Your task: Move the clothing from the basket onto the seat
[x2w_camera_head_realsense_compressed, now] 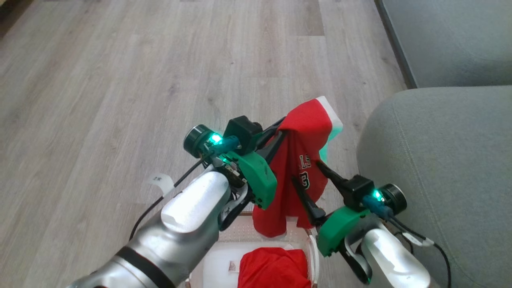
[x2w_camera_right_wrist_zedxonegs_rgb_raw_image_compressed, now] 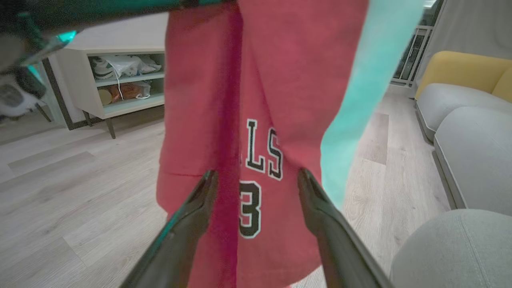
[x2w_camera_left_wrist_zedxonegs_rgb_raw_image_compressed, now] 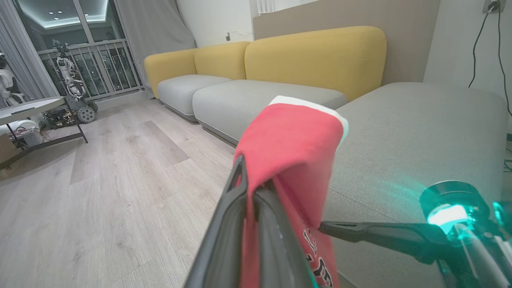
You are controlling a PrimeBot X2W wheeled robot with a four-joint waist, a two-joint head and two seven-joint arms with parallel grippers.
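Cut off by the lower edge of the head view and half covered by the left forearm [x2w_camera_head_realsense_compressed: 192, 216]: the white perforated basket [x2w_camera_head_realsense_compressed: 218, 264], with a crumpled red garment [x2w_camera_head_realsense_compressed: 276, 268] inside, its trim lost in the folds. Legible on the hanging red jersey [x2w_camera_head_realsense_compressed: 298, 136] only "LS" and "3", the rest of the print folded away. Clamped tight on the jersey's top fold: the left gripper [x2w_camera_head_realsense_compressed: 281, 129], both fingers [x2w_camera_left_wrist_zedxonegs_rgb_raw_image_compressed: 240, 192] pressed together with cloth draped over them. Spread wide and gripping nothing: the right gripper [x2w_camera_head_realsense_compressed: 306, 171], fingertips [x2w_camera_right_wrist_zedxonegs_rgb_raw_image_compressed: 304, 176] either side of the print, right at the cloth; touching or not, hard to tell. Hanging limp in the air above the basket and just beside the grey-green seat [x2w_camera_head_realsense_compressed: 440, 160], clear of the cushion: the jersey, bright red, with a white band at the top, tinted green along 1 edge by the wrist light
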